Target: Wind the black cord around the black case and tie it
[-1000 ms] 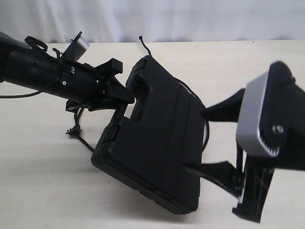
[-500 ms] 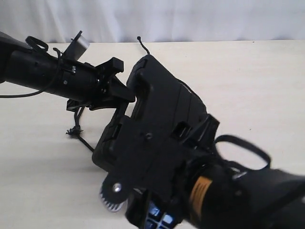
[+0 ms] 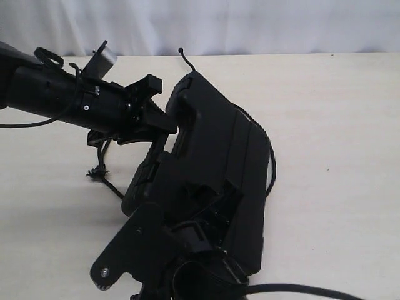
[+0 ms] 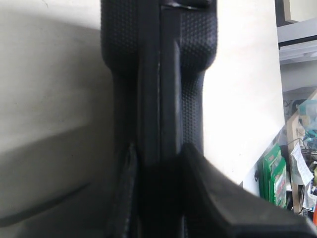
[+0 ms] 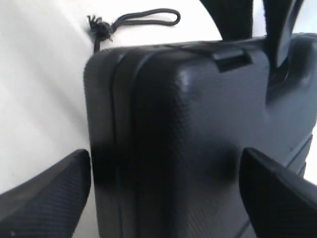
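left end effector (image 3: 166,124) clamped on black case (image 3: 215,156) | right end effector (image 5: 162,194) apart, straddling it

Free tabletop (image 3: 340,144) right of black case (image 3: 219,150); left arm (image 3: 62,97) and black cord (image 3: 100,174) opposite.

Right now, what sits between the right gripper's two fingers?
The black case: one end fills the gap between the right gripper's open fingers, seen in the right wrist view. Contact cannot be told.

The matte black left arm (image 3: 56,97) and its pincer (image 3: 167,125) carry a silver block (image 3: 104,60) and looped cables (image 3: 47,56).
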`<move>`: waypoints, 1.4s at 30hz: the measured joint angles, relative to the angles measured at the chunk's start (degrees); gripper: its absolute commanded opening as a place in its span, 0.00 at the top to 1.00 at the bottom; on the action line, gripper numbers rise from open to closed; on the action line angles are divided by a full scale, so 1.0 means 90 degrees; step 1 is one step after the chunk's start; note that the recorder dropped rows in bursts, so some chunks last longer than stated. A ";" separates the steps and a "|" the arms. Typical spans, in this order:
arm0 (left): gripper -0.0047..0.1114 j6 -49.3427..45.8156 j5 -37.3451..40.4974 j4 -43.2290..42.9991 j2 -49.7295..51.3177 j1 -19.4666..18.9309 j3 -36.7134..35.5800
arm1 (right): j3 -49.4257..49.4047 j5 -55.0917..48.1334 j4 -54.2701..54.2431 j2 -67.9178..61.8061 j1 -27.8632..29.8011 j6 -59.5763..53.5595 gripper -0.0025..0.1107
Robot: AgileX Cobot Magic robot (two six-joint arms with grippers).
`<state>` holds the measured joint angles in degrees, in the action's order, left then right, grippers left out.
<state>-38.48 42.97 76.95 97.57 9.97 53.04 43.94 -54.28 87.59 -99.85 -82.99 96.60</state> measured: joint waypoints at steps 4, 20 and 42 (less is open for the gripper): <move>0.96 0.0110 -0.0073 0.0034 0.0000 0.0000 0.0000 | 0.0000 -0.0524 0.0528 -0.0417 -0.0027 0.0589 0.31; 0.93 0.0289 -0.0075 0.0178 0.0000 0.0000 0.0000 | 0.0013 -0.1896 0.1051 -0.1593 -0.0005 0.0854 0.72; 0.58 -0.0360 0.1531 0.0099 -0.0054 -0.0925 0.0659 | -0.0577 -0.1505 0.0653 -0.0426 0.0035 0.1100 0.94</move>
<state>-41.72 56.75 77.84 97.08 1.65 58.97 38.75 -67.83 93.47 -103.69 -82.67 106.50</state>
